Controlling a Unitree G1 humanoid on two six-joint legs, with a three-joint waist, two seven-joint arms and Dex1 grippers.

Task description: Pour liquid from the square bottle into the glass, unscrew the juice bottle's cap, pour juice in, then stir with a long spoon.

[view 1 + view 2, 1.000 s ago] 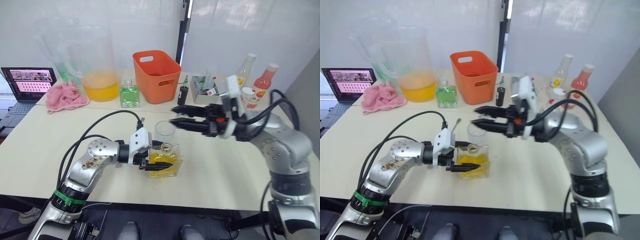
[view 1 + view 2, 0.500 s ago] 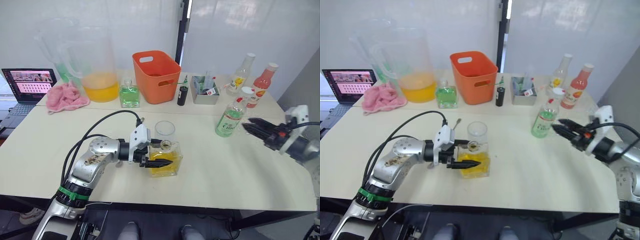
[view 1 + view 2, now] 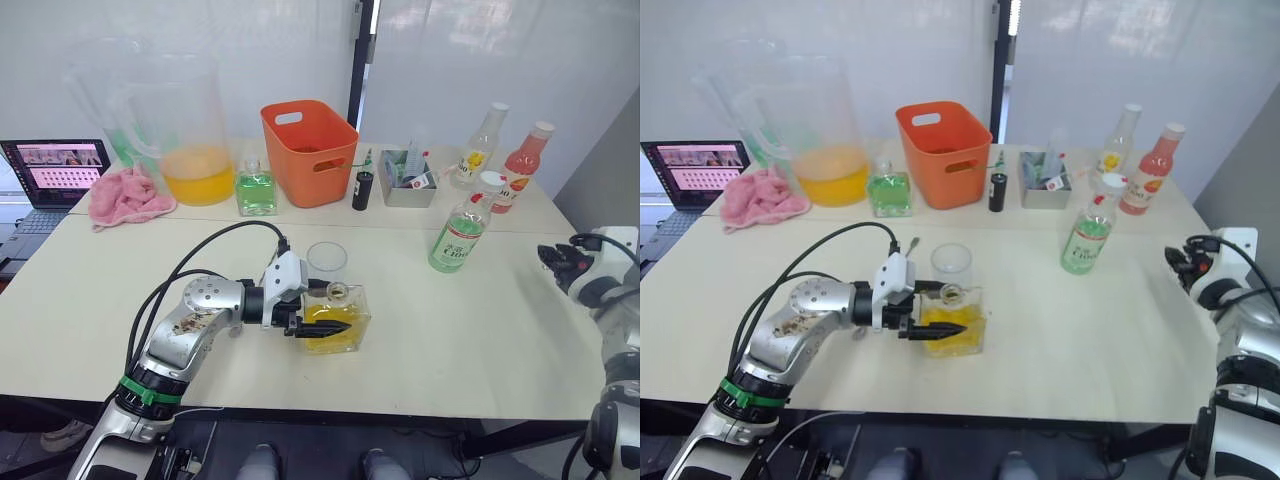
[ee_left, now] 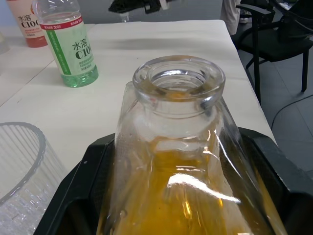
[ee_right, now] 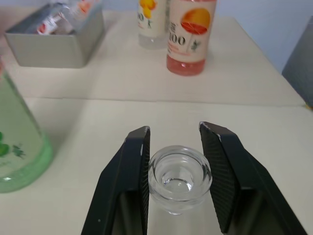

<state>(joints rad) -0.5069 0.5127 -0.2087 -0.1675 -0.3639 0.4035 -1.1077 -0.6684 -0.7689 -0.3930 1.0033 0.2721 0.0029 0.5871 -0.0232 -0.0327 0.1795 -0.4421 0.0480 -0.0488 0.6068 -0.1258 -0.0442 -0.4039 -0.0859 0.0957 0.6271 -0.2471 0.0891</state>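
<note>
My left gripper [image 3: 335,308] is shut on the square bottle [image 3: 337,324], which stands upright on the table with its neck open and yellow liquid inside; in the left wrist view the square bottle [image 4: 178,147] sits between the black fingers [image 4: 83,196]. The glass [image 3: 327,262] stands empty just behind it. The juice bottle [image 3: 459,238] stands capped at mid right. Near the table's right edge, my right gripper [image 3: 553,260] is shut on a clear glass stopper [image 5: 179,178]. A thin silver tip [image 3: 909,243] pokes out behind my left arm's cable; I cannot tell if it is the long spoon.
Along the back stand a big pitcher [image 3: 190,130], a small green square bottle [image 3: 257,190], an orange basket [image 3: 310,150], a grey tin [image 3: 410,185], a yellow-label bottle [image 3: 482,148] and a red bottle [image 3: 522,170]. A pink cloth [image 3: 125,195] and laptop [image 3: 55,168] lie far left.
My right arm has swung from above the glass out to the table's right edge. The left gripper has stayed on the square bottle.
</note>
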